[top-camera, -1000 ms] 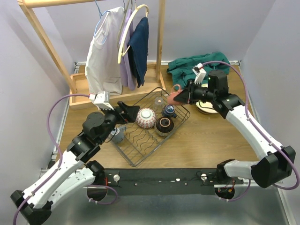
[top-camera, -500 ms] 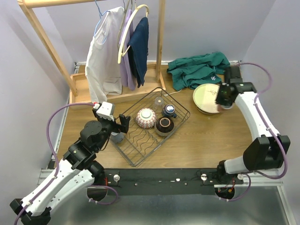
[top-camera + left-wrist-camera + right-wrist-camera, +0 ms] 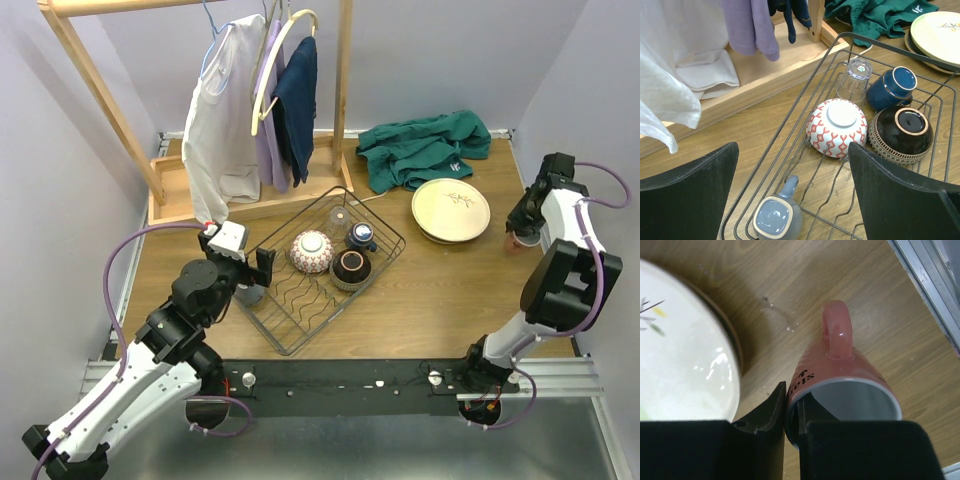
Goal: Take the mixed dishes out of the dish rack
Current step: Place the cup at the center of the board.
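The black wire dish rack (image 3: pixel 300 312) (image 3: pixel 790 125) sits mid-table. It holds a red-and-white patterned bowl (image 3: pixel 311 251) (image 3: pixel 836 127), a dark bowl (image 3: pixel 351 267) (image 3: pixel 901 135), a blue cup (image 3: pixel 360 236) (image 3: pixel 891 87) and a clear glass (image 3: pixel 339 217) (image 3: pixel 855 80). A grey cup (image 3: pixel 250 292) (image 3: pixel 776 217) stands at the rack's left end. My left gripper (image 3: pixel 252 272) (image 3: pixel 792 146) hangs wide open above that cup, holding nothing. Cream plates (image 3: pixel 451 210) (image 3: pixel 685 355) are stacked on the right. Beside them, my right gripper (image 3: pixel 522 226) (image 3: pixel 794 392) is shut on the red cup's (image 3: pixel 519 241) (image 3: pixel 845 385) rim, one finger inside.
A wooden clothes rack with hanging shirts (image 3: pixel 250 100) stands at the back left, its base (image 3: pixel 755 85) close behind the dish rack. A green cloth (image 3: pixel 425 145) lies behind the plates. The table's metal right edge (image 3: pixel 925 275) runs just past the red cup.
My right arm carried the red cup from beside the rack, over the plates, to the table's far right. My left gripper drew back slightly from the rack, staying open.
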Robot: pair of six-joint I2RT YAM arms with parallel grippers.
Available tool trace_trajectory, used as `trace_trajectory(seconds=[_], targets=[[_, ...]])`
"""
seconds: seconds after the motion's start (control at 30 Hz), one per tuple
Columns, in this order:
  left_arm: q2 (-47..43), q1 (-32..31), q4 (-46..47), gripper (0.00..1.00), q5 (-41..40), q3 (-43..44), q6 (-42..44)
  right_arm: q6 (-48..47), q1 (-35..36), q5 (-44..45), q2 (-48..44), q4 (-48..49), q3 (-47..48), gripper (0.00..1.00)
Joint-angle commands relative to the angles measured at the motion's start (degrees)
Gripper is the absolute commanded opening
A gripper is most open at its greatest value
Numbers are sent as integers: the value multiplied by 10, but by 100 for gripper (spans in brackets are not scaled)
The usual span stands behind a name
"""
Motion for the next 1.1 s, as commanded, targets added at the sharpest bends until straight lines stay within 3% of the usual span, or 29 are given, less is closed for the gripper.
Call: trace_trajectory(seconds=[0.0, 0.27, 0.33, 0.53, 0.67, 0.7, 0.8, 0.9, 1.07], targets=[[-5, 4, 10, 99, -29, -4, 16, -12, -22, -38, 45, 56, 32, 1], [0, 7, 10, 99, -26, -4, 16, -24, -23, -66, 118, 70, 79, 1], [3, 8, 9, 99, -25, -4, 18, -31, -24, -71, 132, 65, 87, 5], [11, 11, 8, 99, -22, -3, 17, -35, -23, -85, 151, 63, 79, 29], [14, 12, 7, 99, -20, -3, 18, -33, -23, -90, 138, 48, 85, 53], [14, 12, 7, 99, -19, -3, 17, -25, -23, -89, 131, 42, 86, 63], [18, 12, 6, 99, -20, -3, 18, -11, -23, -78, 99, 28, 90, 77], [22, 12, 5, 99, -20, -2, 14, -2, -23, -70, 70, 19, 89, 86], [40, 12, -7, 99, -17, 10, -10, 18, -22, -87, -15, 28, 66, 92]])
